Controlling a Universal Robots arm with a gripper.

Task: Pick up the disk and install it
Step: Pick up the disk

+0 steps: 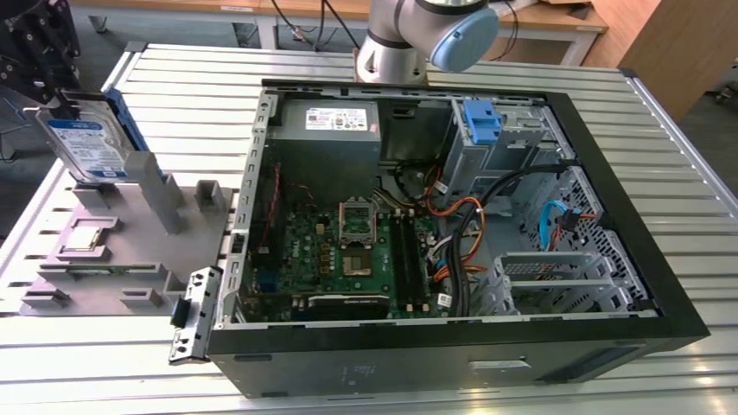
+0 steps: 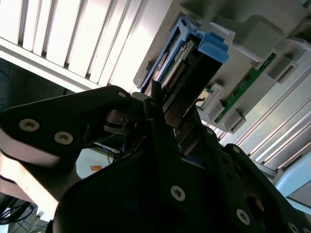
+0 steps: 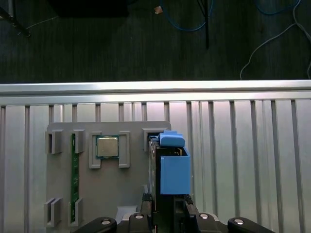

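The disk [image 1: 86, 143] stands on edge, slightly tilted, at the far corner of the grey fixture [image 1: 127, 251] on the exterior view's left. It is silver with a white and blue label and blue rails. My black gripper [image 1: 55, 97] comes down on its upper end, shut on it. In the second wrist view the fingers [image 2: 165, 141] clamp the end of the disk [image 2: 189, 58]. In the first wrist view the disk [image 3: 172, 174] is seen edge-on, its blue rail running out from the gripper [image 3: 167, 211] beside the fixture [image 3: 131, 194].
An open computer case [image 1: 461, 346] lies on the slatted metal table, with motherboard [image 1: 346, 251], power supply [image 1: 328, 121] and a blue caddy [image 1: 482, 121] in the drive bay. The fixture also holds a processor chip [image 3: 107, 147] and a memory stick [image 3: 74, 170]. The arm's base [image 1: 427, 35] stands behind the case.
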